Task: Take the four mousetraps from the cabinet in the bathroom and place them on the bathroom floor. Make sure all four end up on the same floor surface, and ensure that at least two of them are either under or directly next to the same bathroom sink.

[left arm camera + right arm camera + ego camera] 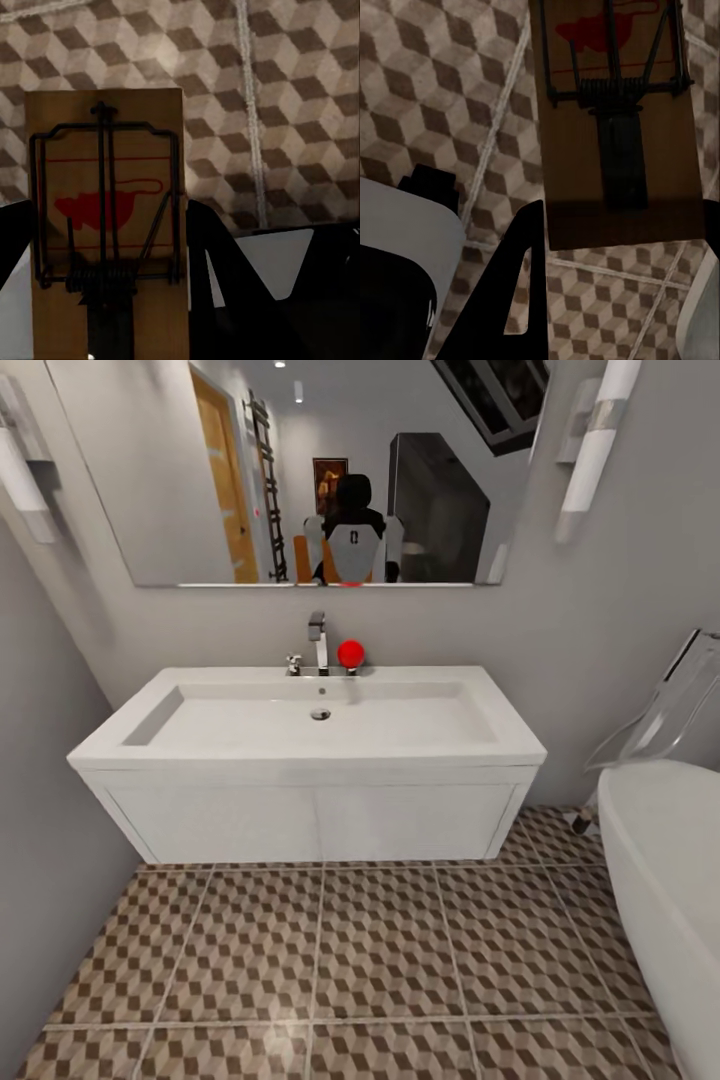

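Left gripper (112, 330): jaws closed on a mousetrap (105, 165), held above bathroom floor (300, 90) | Right gripper (619, 217): jaws clamped on second mousetrap (615, 112), over tiles | Sink (320, 725): straight ahead, far side of floor.

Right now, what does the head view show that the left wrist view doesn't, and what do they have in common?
The head view alone shows the sink with its chrome tap, the mirror and the bathtub. The left wrist view alone shows a mousetrap held in the left gripper, seen above the tiles. Both show the bathroom floor with its cube pattern.
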`<state>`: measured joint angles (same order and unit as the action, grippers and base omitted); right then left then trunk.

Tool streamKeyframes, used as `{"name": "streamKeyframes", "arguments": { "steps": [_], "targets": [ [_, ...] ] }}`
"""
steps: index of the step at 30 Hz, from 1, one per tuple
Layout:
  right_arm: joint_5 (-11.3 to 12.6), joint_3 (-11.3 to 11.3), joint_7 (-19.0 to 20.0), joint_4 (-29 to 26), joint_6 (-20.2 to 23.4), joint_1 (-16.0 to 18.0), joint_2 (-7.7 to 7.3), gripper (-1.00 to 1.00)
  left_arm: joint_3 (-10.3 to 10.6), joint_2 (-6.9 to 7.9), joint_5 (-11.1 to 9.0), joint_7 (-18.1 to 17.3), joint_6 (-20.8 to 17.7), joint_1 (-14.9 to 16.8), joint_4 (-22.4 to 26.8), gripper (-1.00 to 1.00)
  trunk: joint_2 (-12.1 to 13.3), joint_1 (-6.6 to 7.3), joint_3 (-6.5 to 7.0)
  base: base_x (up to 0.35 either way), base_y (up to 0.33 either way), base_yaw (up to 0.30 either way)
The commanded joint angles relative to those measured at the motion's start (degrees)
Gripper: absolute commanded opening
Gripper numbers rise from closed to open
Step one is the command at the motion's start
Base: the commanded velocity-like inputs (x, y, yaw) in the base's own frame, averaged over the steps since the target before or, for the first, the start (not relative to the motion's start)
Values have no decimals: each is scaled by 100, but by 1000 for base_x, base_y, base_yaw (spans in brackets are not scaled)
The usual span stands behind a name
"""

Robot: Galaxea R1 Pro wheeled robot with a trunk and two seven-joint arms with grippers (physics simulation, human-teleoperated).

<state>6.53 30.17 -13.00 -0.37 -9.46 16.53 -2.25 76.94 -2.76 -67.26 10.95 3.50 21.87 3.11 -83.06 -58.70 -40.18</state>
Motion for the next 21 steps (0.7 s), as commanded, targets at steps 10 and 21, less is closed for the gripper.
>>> {"name": "streamKeyframes", "arguments": {
  "steps": [10,21],
  "targets": [
    [59,59,-3,-1,-21,3,-11,-100,49,4,-32,30,6,2,6,-100,-2,-3,-5,337,0,0],
    [69,56,-1,-7,-19,1,-5,-100,49,4,-32,30,4,2,9,-100,-2,-3,-5,337,0,0]
  ]
}}
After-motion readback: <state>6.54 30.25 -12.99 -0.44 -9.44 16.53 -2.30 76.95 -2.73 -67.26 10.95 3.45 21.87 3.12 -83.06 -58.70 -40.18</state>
